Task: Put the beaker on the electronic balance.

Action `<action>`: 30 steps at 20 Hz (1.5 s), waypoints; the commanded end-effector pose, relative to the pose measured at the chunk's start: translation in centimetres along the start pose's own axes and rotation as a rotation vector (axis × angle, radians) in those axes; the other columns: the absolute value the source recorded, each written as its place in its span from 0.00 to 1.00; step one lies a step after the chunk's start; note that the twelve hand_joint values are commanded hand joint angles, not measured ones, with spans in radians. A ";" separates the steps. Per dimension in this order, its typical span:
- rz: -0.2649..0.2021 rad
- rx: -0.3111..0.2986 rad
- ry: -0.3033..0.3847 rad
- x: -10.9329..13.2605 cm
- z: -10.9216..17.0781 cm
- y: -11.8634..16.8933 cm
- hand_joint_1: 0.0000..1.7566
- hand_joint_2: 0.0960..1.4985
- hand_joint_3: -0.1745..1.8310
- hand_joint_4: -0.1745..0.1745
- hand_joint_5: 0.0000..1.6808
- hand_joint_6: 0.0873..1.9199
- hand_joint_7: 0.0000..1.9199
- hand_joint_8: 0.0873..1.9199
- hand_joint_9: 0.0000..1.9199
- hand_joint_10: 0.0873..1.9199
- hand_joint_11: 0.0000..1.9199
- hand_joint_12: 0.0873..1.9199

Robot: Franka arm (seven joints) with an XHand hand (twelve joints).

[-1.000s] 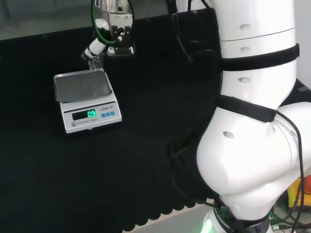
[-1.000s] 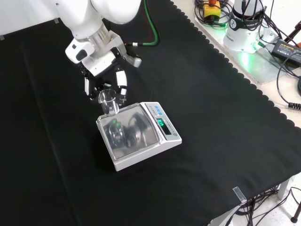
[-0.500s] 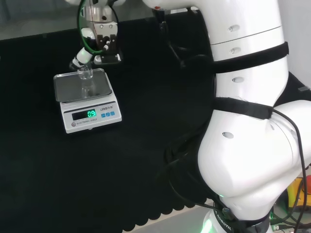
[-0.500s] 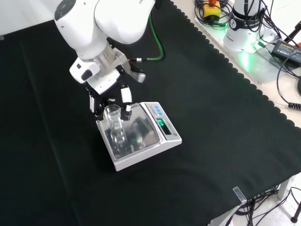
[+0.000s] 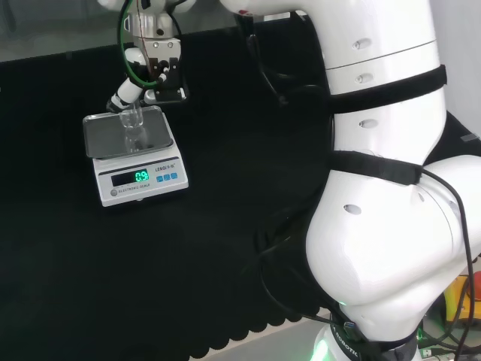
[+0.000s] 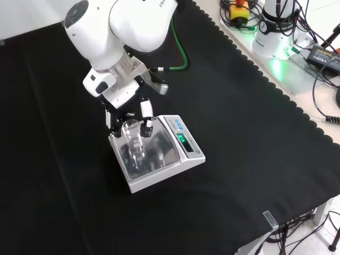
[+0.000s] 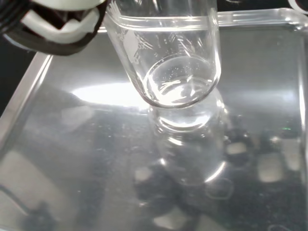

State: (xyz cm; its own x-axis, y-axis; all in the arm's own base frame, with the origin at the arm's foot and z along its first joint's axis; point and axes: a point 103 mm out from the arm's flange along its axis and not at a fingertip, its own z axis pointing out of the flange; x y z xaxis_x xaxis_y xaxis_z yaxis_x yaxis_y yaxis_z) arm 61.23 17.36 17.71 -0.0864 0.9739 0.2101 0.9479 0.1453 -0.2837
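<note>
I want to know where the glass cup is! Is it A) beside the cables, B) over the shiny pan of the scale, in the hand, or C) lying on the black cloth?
B: the beaker stands upright over the balance pan, with the hand around its top.

Black cloth point(image 6: 249, 133) spread across nearly the whole front view, wavy scalloped edge running down from top centre to lower right. Beyond that edge, pale bench top point(image 6: 319, 95) in the upper right corner, crowded with black cables point(image 6: 324, 79) and a black power brick point(image 6: 325, 52). Green light point(image 6: 277, 65) glowing on a grey plate near the top right. Yellow box with a red button point(image 6: 239, 10) at the top edge. In the head view, pale surface point(image 5: 45, 26) past the cloth, upper left.
</note>
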 end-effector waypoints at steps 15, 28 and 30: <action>-0.002 0.021 0.036 -2.0 1.9 -0.3 0.68 0.34 0.50 0.00 0.76 0.36 0.91 0.14 0.98 0.10 0.86 0.31; 0.005 0.015 0.024 -2.4 1.6 -0.4 0.68 0.34 0.50 0.00 0.76 0.37 0.91 0.14 0.98 0.10 0.86 0.31; 0.002 0.017 0.021 -2.4 1.6 -0.4 0.68 0.34 0.50 0.00 0.76 0.37 0.91 0.14 0.98 0.10 0.86 0.31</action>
State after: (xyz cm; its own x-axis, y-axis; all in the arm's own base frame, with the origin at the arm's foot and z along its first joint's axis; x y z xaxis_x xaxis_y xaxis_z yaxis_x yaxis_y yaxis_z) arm 60.87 15.68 15.94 -0.0731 0.9705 0.2296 0.9442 0.1415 -0.2973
